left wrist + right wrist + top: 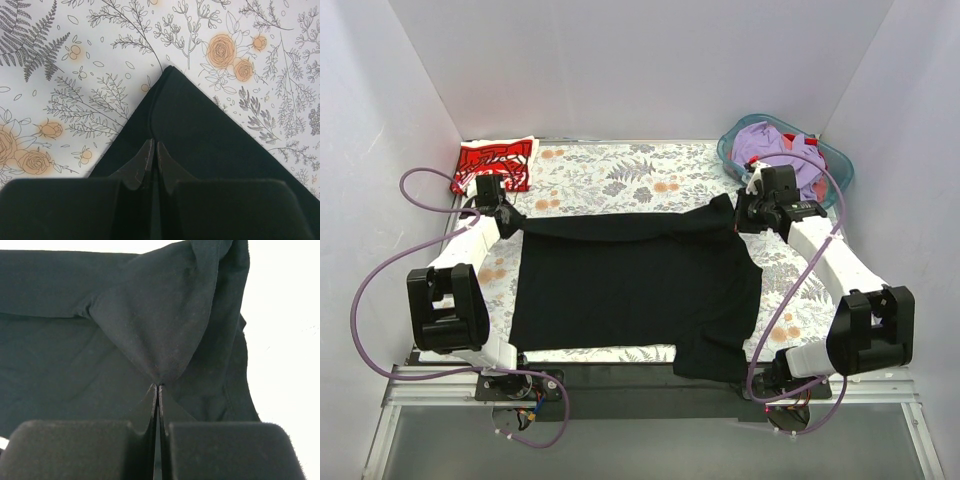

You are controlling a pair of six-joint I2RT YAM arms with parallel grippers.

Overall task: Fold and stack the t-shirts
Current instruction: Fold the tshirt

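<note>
Tablecloth (620, 170) with a floral print covers the table. The black t-shirt (630, 290) lies spread across its middle, with one part hanging over the near edge. A teal basket (835, 160) of purple clothes sits in the far right corner and the red t-shirt (495, 163) in the far left. The left gripper (152, 145) and the right gripper (157, 386) each pinch the black cloth's far edge, jaws closed tight.

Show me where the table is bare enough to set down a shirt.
Best: the far strip of tablecloth between the red t-shirt and the basket, beyond the black t-shirt. A narrower strip runs between that shirt and the right arm. The middle is crowded: left tool and right tool grip it.
</note>
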